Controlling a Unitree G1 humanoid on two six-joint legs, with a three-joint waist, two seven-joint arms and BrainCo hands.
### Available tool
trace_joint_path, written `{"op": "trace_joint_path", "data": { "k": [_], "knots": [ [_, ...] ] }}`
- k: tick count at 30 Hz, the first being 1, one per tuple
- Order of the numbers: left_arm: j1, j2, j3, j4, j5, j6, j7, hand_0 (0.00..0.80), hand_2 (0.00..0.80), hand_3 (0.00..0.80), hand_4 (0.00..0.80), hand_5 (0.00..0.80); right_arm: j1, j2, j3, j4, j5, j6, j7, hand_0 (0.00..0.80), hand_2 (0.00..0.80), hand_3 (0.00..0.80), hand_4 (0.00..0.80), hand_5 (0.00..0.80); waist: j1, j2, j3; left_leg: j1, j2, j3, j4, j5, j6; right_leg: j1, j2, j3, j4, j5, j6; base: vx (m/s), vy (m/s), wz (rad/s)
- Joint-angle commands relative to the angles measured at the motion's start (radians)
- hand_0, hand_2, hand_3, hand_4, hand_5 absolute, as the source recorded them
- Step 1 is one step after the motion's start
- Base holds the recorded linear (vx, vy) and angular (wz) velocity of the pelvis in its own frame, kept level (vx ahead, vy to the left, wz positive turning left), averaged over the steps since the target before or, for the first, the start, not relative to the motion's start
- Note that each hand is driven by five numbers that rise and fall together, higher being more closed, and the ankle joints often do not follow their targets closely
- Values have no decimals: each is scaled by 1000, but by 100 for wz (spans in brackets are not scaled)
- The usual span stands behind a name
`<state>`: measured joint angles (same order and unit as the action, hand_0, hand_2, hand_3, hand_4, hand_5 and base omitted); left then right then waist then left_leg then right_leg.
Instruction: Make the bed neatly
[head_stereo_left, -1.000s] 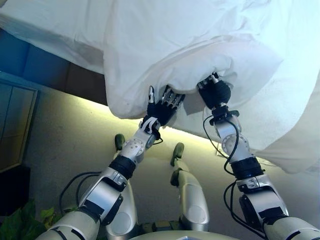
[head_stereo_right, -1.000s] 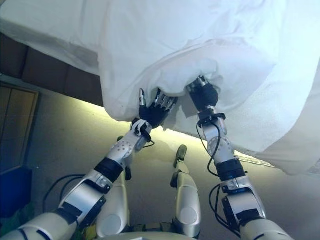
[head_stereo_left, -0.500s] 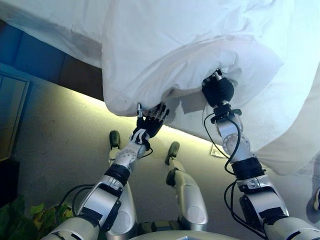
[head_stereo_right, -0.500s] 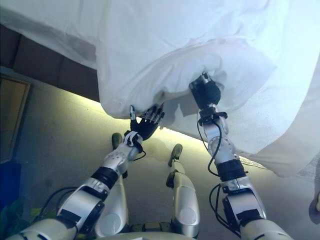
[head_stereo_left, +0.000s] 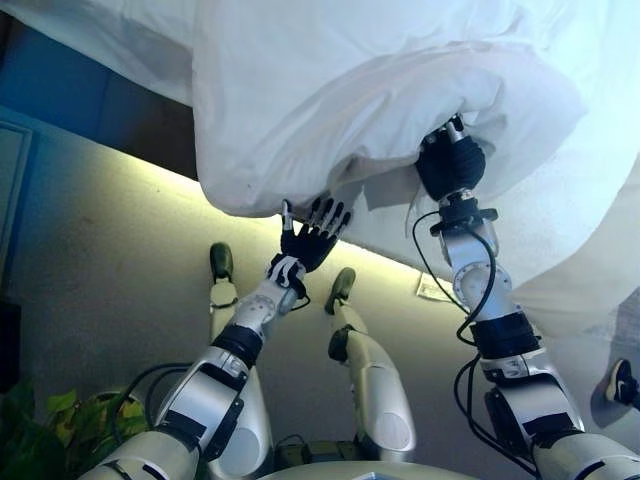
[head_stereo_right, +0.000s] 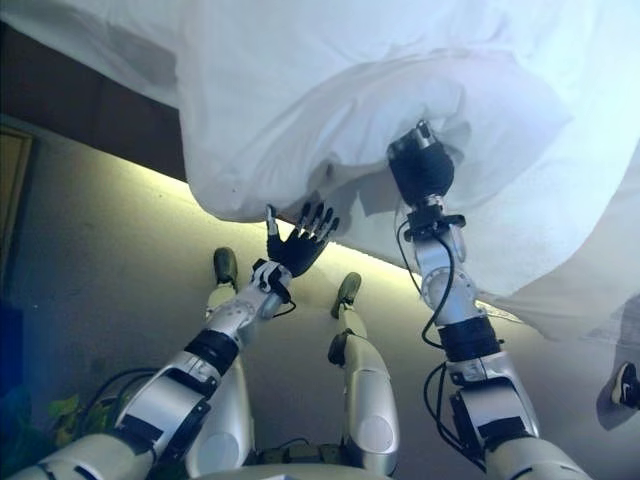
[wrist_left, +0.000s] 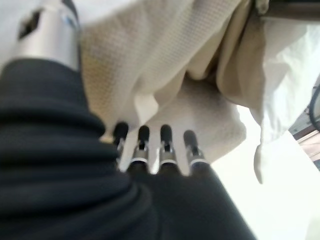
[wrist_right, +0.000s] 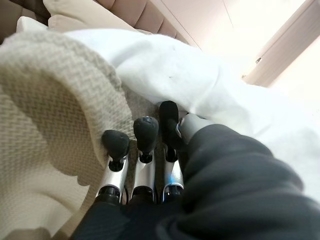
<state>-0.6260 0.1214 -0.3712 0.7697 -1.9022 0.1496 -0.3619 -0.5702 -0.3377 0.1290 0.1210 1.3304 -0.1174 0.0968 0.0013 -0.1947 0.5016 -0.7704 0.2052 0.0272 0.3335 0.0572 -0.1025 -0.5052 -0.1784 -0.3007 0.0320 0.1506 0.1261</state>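
Note:
A white duvet (head_stereo_left: 350, 90) hangs in a bulging fold over the bed's edge. My right hand (head_stereo_left: 450, 168) is raised into the fold. In the right wrist view its fingers (wrist_right: 145, 135) are curled on a cream woven blanket (wrist_right: 50, 85) that lies under the white sheet (wrist_right: 165, 65). My left hand (head_stereo_left: 308, 240) is open with fingers spread, just below the duvet's lower edge and holding nothing. In the left wrist view its fingertips (wrist_left: 166, 137) point at the cream cloth (wrist_left: 150, 65).
The dark bed base (head_stereo_left: 140, 120) runs along the upper left above a lit strip of carpet. A green plant (head_stereo_left: 40, 430) is at the lower left. A white tag (head_stereo_left: 432, 290) lies on the floor. A person's shoe (head_stereo_left: 622, 380) shows at the right edge.
My left hand has come away from the duvet's edge and dropped a little. My right hand has stayed in place with the cloth. The camera has shifted.

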Motion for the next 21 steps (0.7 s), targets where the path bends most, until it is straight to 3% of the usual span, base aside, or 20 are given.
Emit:
{"op": "trace_joint_path", "data": {
  "k": [1,4,8,21],
  "knots": [
    [-23,22,-20,-76,-5,18,-34,0,0,0,0,0,-23,-54,-120,-208,44,-56,67,800,800,800,800,800,3,-95,18,1,56,-16,-62,88,-38,29,-132,28,-15,118,114,0,-16,-5],
    [-16,33,-21,-76,4,-3,-5,0,0,0,0,0,5,-50,-120,-248,57,-63,72,800,800,800,800,800,-3,-110,18,-17,60,-20,-48,82,-35,11,-125,27,-11,125,113,10,-40,-5],
    [-16,51,4,-59,15,-15,-49,0,0,0,0,0,29,-37,-115,-256,69,-75,97,800,800,800,800,800,-8,-121,18,-24,65,-14,-41,74,-31,4,-121,25,-14,130,112,1,-31,-4],
    [-164,130,49,-105,5,-33,-51,0,0,0,0,0,1,-2,-86,-224,72,-77,100,800,800,800,800,800,-20,-112,18,8,60,10,-50,52,-15,-16,-123,34,26,133,101,6,1,-1]
  ]
}}
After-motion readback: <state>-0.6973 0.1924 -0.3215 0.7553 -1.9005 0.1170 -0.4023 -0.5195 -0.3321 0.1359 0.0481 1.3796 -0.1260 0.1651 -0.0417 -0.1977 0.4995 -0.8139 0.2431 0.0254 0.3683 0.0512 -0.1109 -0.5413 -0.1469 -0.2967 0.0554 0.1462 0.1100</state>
